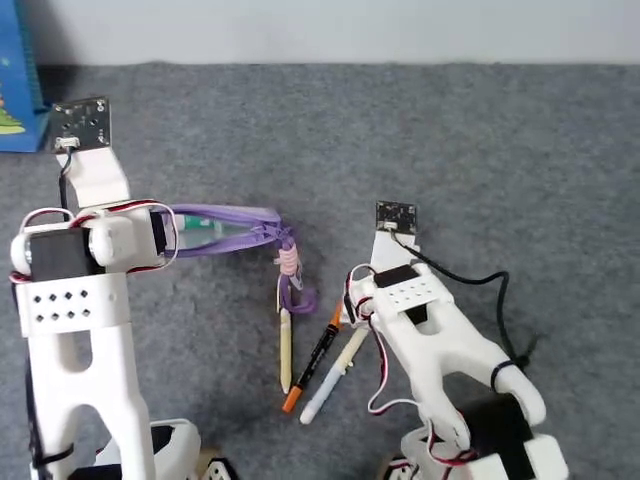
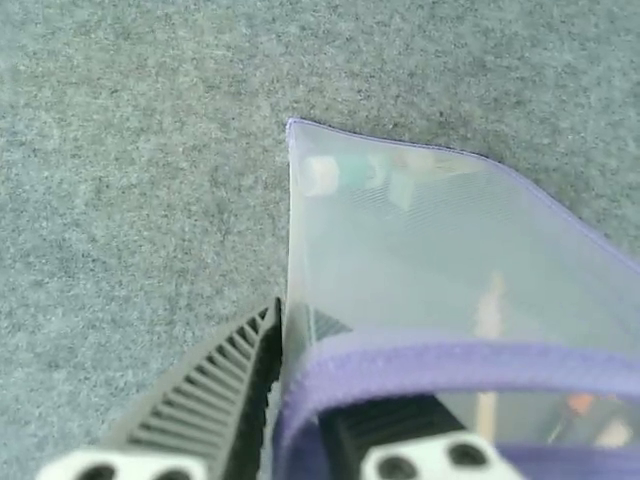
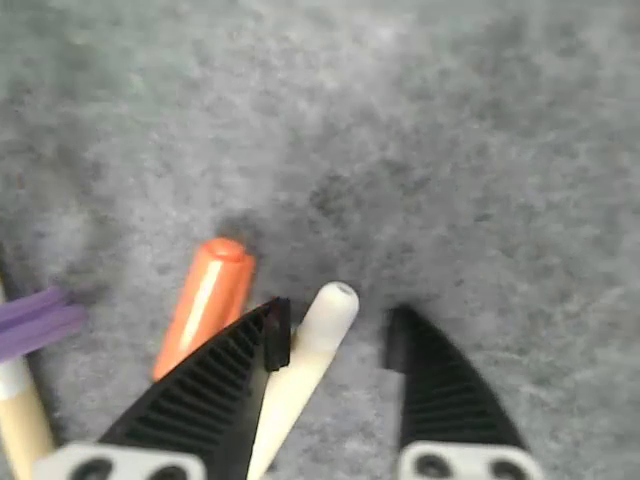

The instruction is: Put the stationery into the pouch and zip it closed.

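1 pouch (image 1: 225, 228) clamped in left gripper (image 2: 298, 360). Beside pouch, 3: pencil (image 1: 286, 350), orange-capped marker (image 1: 318, 358), white pen (image 3: 310, 350) between wide jaws of right gripper (image 3: 340, 312).

Pouch (image 1: 230, 228): left of worktop (image 1: 500, 140) centre, edge in left gripper (image 2: 297, 330) jaws.
Pencil (image 1: 286, 350), marker (image 1: 320, 352), pen (image 1: 338, 370): side by side, before pouch.
Pen end: between right gripper (image 3: 340, 320) jaws.

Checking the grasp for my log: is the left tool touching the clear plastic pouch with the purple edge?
Touching. The left wrist view shows the left tool shut on the clear plastic pouch, its purple edge pinched between both fingers.
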Robot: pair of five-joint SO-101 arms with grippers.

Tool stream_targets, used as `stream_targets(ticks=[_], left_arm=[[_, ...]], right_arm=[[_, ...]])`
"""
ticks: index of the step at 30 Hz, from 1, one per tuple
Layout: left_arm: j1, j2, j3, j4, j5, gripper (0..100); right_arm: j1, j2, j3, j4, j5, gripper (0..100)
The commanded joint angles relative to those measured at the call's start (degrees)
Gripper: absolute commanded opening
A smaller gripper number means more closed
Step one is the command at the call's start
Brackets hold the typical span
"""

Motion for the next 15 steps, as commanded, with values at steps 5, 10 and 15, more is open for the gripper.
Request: stream_targets(ticks=[5, 10, 15], left_arm=[[-0.62, 0.09, -0.22, -1.58, -0.35, 1], [-0.62, 0.09, -0.22, -1.58, -0.35, 1], [-0.44, 0.09, 0.13, -1.58, -0.35, 1]], right_arm=[[-0.22, -4.44, -2.37, 2.15, -0.09, 0.4], [-0.22, -13.49, -2.37, 5.58, 0.0, 0.8], [-0.57, -26.51, -2.29, 7.87, 2.02, 0.8]])
